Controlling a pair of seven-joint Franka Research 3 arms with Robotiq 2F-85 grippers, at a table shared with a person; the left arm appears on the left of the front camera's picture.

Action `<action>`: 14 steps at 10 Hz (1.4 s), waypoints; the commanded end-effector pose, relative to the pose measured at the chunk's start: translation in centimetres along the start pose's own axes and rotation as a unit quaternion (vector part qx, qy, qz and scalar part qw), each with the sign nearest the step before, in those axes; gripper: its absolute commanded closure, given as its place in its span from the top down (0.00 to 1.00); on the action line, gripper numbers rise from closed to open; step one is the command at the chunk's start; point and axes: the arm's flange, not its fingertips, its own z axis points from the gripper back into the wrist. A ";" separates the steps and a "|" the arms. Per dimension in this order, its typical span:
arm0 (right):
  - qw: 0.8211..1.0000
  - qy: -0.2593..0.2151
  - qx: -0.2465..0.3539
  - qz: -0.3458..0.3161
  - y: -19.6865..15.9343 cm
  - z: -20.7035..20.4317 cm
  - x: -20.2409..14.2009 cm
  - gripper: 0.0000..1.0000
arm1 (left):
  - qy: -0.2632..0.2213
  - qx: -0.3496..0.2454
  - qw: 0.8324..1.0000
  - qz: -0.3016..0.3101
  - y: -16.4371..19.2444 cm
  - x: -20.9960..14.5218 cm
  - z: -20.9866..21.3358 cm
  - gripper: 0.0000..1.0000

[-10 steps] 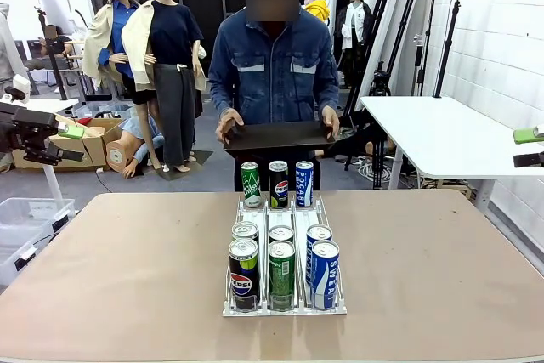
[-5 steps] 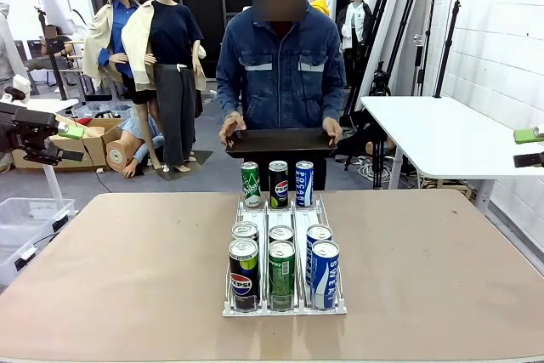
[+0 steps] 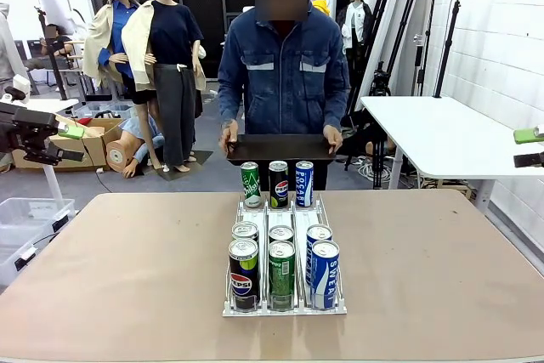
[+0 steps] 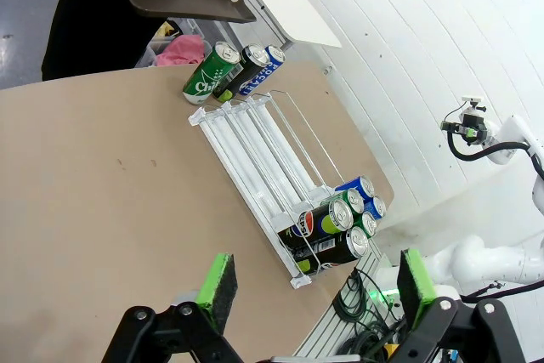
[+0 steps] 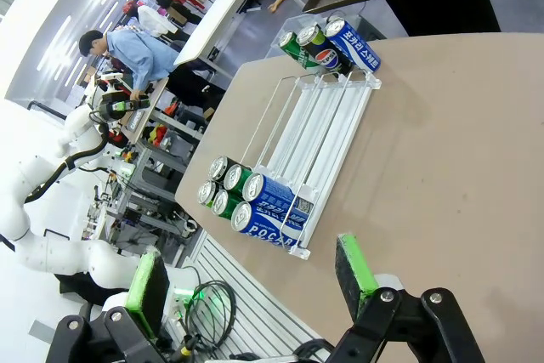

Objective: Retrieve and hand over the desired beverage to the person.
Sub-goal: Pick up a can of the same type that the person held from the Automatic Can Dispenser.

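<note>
The person (image 3: 282,65) in a denim jacket stands at the table's far side, holding a dark tray (image 3: 279,149) level in both hands. A clear rack (image 3: 281,210) on the table holds beverage cans. A green can (image 3: 251,184), a black Pepsi can (image 3: 278,184) and a blue Pocari can (image 3: 304,184) stand at its far end. Several more cans (image 3: 281,274) fill the near end. My left gripper (image 4: 316,282) is open high above the table's left side, and the rack (image 4: 255,142) lies ahead of it. My right gripper (image 5: 251,278) is open above the right side.
The brown table (image 3: 127,252) has wide bare areas on both sides of the rack. A white table (image 3: 442,133) stands behind on the right. Boxes and a plastic bin (image 3: 25,218) sit on the floor at the left.
The person has straightened up, shifted slightly right and lowered the tray a little toward the far cans. Neither gripper has moved.
</note>
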 end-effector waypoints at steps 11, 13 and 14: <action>1.000 -0.001 0.007 0.002 -0.1 0.0 0.0 1.00 | -0.002 -0.001 1.000 0.002 0.0 0.0 0.1 1.00; 1.000 -0.001 0.007 0.002 -0.1 0.0 0.0 1.00 | -0.002 -0.001 1.000 0.002 0.0 0.0 0.1 1.00; 1.000 -0.001 0.007 0.002 -0.1 0.0 0.0 1.00 | -0.002 -0.001 1.000 0.002 0.0 0.0 0.1 1.00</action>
